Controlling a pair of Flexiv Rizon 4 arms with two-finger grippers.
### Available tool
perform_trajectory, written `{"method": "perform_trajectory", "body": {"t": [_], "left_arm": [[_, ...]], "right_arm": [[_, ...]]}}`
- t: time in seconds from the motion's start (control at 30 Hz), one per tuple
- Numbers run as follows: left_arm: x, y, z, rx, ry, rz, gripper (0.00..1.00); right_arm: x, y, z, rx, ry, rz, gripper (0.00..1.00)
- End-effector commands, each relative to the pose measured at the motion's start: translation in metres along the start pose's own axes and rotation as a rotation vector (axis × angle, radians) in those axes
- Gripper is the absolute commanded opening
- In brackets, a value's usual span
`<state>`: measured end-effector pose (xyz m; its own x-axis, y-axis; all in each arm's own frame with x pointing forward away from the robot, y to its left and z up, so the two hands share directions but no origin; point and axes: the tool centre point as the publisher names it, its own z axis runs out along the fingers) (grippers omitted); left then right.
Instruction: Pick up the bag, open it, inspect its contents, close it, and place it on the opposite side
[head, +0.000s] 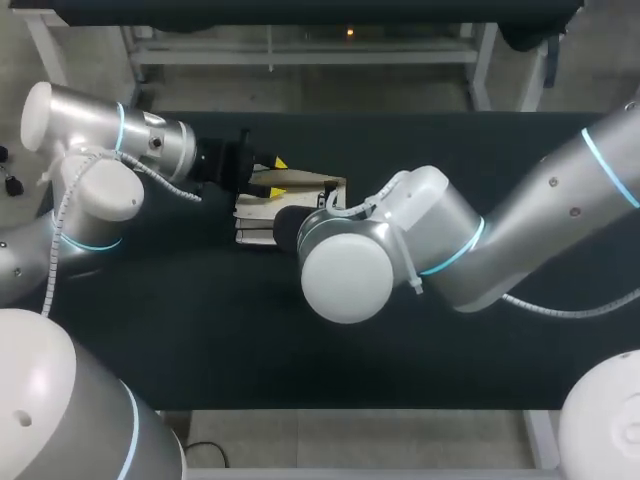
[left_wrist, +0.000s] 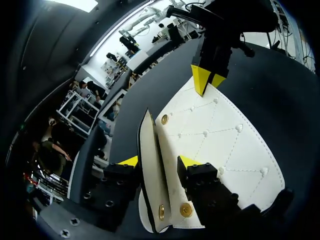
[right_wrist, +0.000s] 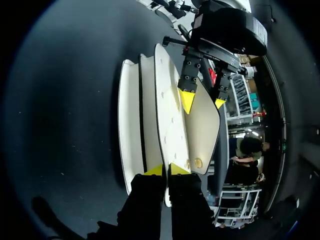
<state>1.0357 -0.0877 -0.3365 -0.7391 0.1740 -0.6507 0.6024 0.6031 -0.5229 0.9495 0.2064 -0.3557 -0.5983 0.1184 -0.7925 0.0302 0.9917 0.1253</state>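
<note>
Black table (head: 200, 330) w/ white bag (head: 252, 213)

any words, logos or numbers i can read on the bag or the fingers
No readable text in any view.
bag: only quilted stitching and gold snaps, no print or logo showing.
left gripper and right gripper: plain yellow tips on black fingers, no marks or numbers to be seen.
</note>
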Motion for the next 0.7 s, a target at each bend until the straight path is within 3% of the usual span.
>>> {"method": "perform_trajectory", "body": {"t": [0.03, 0.37, 0.7], "left_arm": [[-0.001, -0.004, -0.006, 0.002, -0.02, 0.005, 0.72], [-0.005, -0.005, -0.009, -0.008, -0.029, -0.001, 0.27], [-0.015, -0.003, -0.009, -0.028, -0.032, -0.019, 0.3]], "right_arm": [[0.0, 0.0, 0.001, -0.003, -0.001, 0.001, 0.0], [0.0, 0.0, 0.001, -0.003, -0.001, 0.001, 0.0], [0.0, 0.0, 0.001, -0.003, -0.001, 0.001, 0.0]]}}
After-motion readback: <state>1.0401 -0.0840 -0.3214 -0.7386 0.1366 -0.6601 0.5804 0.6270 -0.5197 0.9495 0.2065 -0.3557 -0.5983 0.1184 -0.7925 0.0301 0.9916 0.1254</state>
